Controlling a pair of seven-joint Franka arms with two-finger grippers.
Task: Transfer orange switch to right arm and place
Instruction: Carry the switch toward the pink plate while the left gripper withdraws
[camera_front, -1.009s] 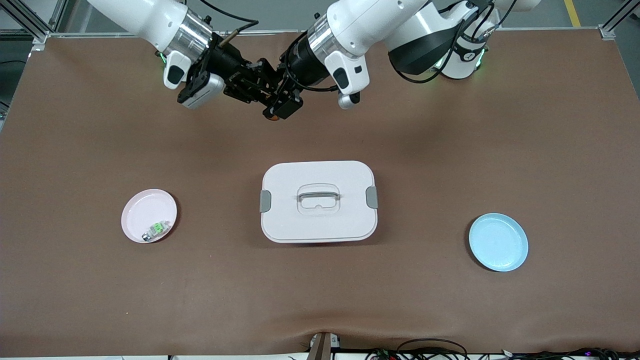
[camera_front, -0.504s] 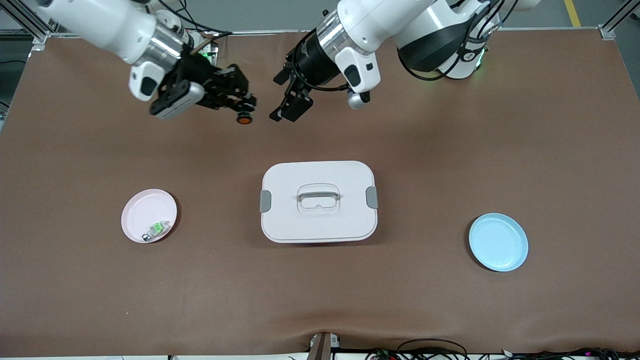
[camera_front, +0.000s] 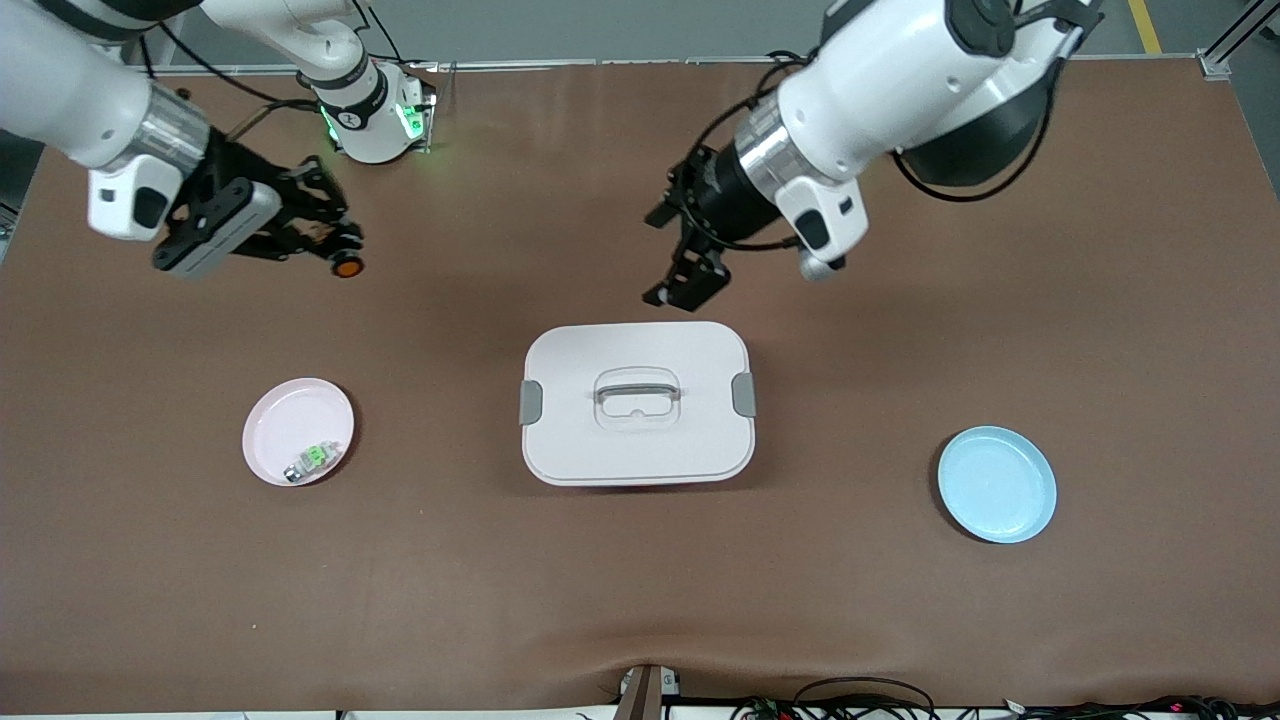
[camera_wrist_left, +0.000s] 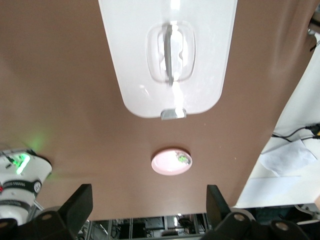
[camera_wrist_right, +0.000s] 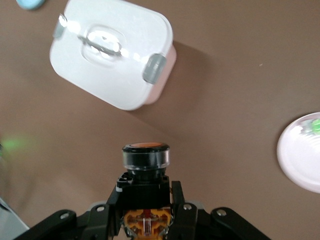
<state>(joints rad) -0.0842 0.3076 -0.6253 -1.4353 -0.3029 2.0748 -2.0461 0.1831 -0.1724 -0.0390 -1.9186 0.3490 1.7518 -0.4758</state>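
I have the orange switch (camera_front: 347, 267) clamped in the right gripper (camera_front: 335, 250), up over bare desk (camera_front: 1100, 250) toward the right arm's end, not yet above the pink plate (camera_front: 275, 410). Left gripper (camera_front: 685, 285) hangs with fingers apart, empty, over the desk just beside the white lidded box (camera_front: 636, 402); that arm is moving in toward the box.

Placing, as I judge it: carry over the plate, lower close before releasing, avoid the small green switch (camera_front: 312, 460) already lying there.

Right wrist view shows the grip on the switch's black body, cap free. Front view alone shows both arms and the blue plate (camera_front: 997, 484).
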